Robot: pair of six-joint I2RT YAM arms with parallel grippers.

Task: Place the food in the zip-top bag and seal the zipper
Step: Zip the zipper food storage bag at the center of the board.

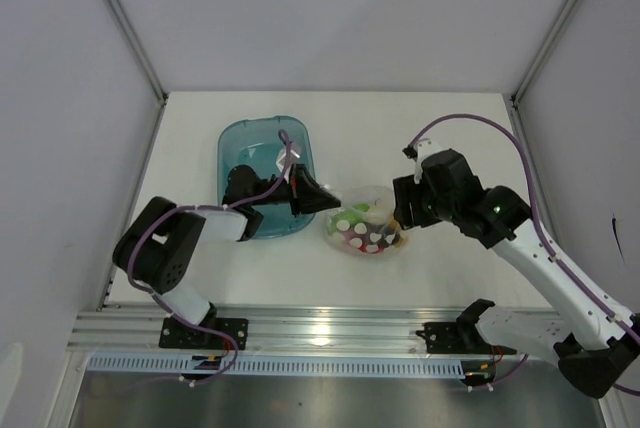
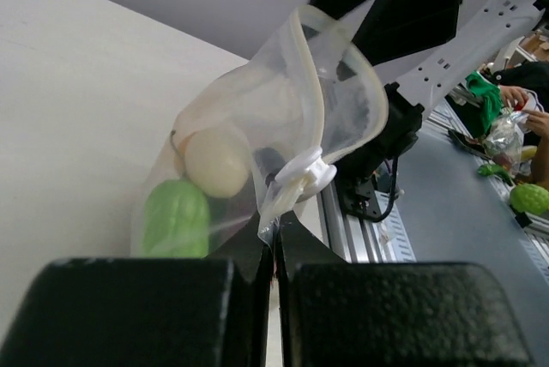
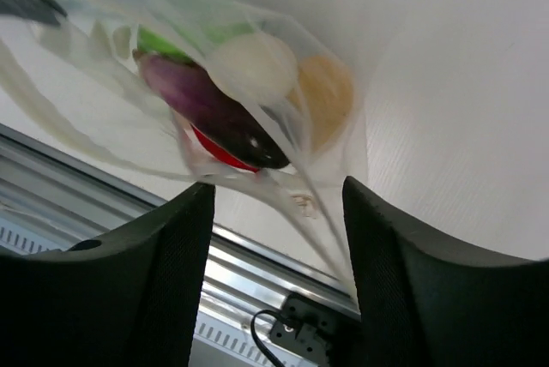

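Beside the teal tub, my left gripper pinches a corner of the zip-top bag while my right gripper hangs open; if that pinch slips, the food could spill.

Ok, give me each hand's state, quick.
Left hand: closed on the edge of the clear, white-dotted plastic zip-top bag.
Right hand: open, gripping nothing.

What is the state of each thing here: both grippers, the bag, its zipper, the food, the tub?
left gripper: shut on the bag's edge.
right gripper: open, close to the bag.
zip-top bag: filled with food.
zipper: not sealed, mouth gaping.
food: inside the bag.
teal tub: upright.
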